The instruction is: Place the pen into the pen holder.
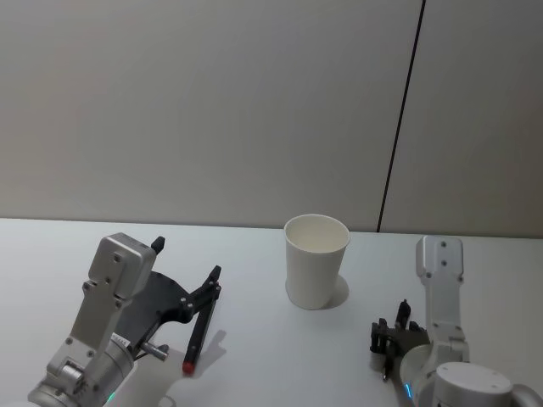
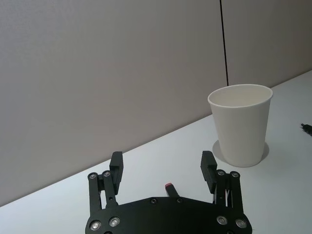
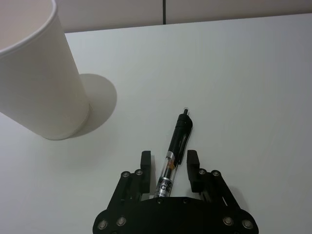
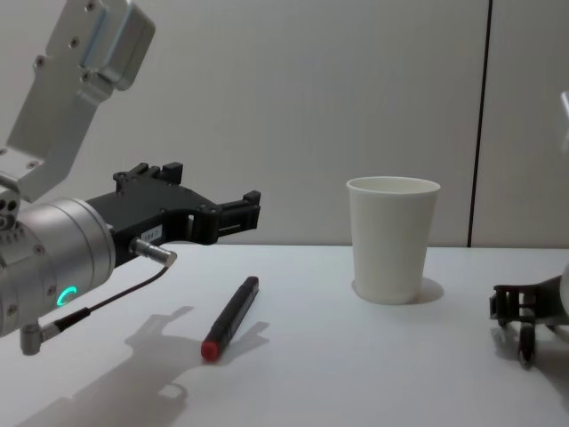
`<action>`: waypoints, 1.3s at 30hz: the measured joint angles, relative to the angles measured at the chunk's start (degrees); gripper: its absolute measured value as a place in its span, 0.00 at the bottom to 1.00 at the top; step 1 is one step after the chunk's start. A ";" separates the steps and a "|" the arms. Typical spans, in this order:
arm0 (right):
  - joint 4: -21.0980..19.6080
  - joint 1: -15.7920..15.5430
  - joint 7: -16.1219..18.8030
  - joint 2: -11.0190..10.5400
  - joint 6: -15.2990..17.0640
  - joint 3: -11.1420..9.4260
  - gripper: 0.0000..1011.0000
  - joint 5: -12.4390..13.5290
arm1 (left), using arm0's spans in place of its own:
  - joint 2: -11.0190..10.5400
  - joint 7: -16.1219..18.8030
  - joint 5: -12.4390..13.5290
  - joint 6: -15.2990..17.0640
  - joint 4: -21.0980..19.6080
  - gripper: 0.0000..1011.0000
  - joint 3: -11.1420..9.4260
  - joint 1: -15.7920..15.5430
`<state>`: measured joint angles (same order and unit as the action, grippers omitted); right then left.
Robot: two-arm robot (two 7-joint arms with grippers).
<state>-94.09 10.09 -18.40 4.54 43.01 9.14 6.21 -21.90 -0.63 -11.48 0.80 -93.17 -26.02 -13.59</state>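
Observation:
The pen holder [image 1: 316,259], a white paper cup, stands upright at the table's middle, and I also see the cup [image 4: 391,240] from the side. A black and clear pen [image 3: 176,144] lies on the table between the fingers of my right gripper [image 3: 168,157], which is open and low over it, to the right of the cup [image 3: 34,83]. From the head view, the right gripper [image 1: 394,332] sits near the front right. My left gripper [image 1: 187,259] hovers open above a second black pen with a red end [image 1: 199,331], holding nothing.
The white table [image 1: 254,373] runs back to a grey wall [image 1: 212,102] with a dark vertical seam behind the cup. The red-ended pen [image 4: 231,318] lies left of the cup with bare table around it.

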 joint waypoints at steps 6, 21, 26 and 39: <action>0.04 0.00 0.01 0.04 0.03 0.00 0.28 0.00 | 0.00 0.00 0.00 0.00 0.00 0.99 0.00 0.00; 0.07 0.00 0.07 0.08 0.09 0.00 0.13 0.01 | 0.00 0.00 0.00 0.00 0.00 0.99 0.00 0.00; 0.08 0.00 0.17 0.08 0.02 -0.05 0.13 0.01 | 0.00 0.00 0.00 0.00 0.00 0.99 0.00 0.00; 0.44 -0.07 2.18 -0.71 -4.98 -0.66 0.13 0.31 | 0.00 0.00 0.00 0.00 0.00 0.99 0.00 0.00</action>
<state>-93.65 10.02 -16.22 3.83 38.03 8.48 6.52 -21.89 -0.63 -11.48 0.80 -93.18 -26.02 -13.59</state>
